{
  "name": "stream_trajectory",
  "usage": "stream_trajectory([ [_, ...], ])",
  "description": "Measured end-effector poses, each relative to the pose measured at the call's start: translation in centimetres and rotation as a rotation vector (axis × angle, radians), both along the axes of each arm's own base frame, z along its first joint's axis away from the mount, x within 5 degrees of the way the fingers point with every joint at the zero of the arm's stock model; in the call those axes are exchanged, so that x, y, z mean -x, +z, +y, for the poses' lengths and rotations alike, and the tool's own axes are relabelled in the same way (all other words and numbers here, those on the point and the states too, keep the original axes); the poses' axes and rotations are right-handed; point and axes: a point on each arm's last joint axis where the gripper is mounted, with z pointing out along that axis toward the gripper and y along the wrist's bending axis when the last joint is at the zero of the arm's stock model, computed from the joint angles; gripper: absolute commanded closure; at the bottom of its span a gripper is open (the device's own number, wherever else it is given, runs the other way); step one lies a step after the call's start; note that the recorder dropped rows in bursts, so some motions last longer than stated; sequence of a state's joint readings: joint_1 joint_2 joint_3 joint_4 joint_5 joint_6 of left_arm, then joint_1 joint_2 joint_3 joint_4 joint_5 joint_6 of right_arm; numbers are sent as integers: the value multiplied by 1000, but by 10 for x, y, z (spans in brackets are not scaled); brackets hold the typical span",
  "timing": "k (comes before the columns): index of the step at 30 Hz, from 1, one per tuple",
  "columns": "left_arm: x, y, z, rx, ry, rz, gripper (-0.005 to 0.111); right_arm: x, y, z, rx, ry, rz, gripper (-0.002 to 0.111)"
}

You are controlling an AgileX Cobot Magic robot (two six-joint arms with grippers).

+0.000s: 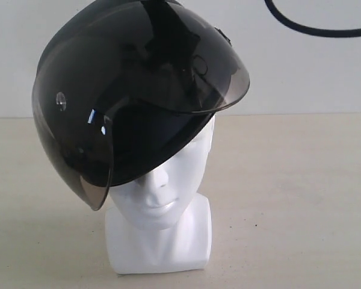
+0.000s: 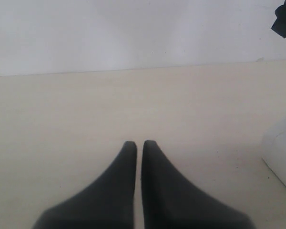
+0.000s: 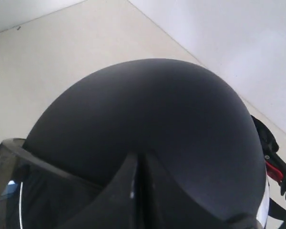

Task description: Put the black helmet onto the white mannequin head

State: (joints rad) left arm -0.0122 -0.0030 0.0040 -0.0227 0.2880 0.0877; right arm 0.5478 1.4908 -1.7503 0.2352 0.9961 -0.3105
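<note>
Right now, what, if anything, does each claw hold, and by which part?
Left claw: shut, holding nothing. Right claw: shut, tips at the shell of the black helmet; a hold cannot be told.

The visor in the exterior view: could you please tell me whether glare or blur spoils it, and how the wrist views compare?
Exterior view: sharp, only a small bluish glint on the visor; the white mannequin head reads clearly. Left wrist view: even light, left gripper soft-edged. Right wrist view: right gripper blurred; black helmet matte, glare-free.
</note>
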Motion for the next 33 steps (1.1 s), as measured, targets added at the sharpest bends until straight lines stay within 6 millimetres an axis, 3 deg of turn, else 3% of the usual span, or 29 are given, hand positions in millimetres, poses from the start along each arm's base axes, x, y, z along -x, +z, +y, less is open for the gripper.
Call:
stream_trajectory([
  [10,0,0,0,0,0,0,102,-1,-10,-20,215,-111,38,106],
  [22,0,0,0,0,0,0,102,-2,-14,-22,233,-138,64,106],
  [33,0,0,0,0,0,0,102,-3,-54,-30,385,-167,185,106],
])
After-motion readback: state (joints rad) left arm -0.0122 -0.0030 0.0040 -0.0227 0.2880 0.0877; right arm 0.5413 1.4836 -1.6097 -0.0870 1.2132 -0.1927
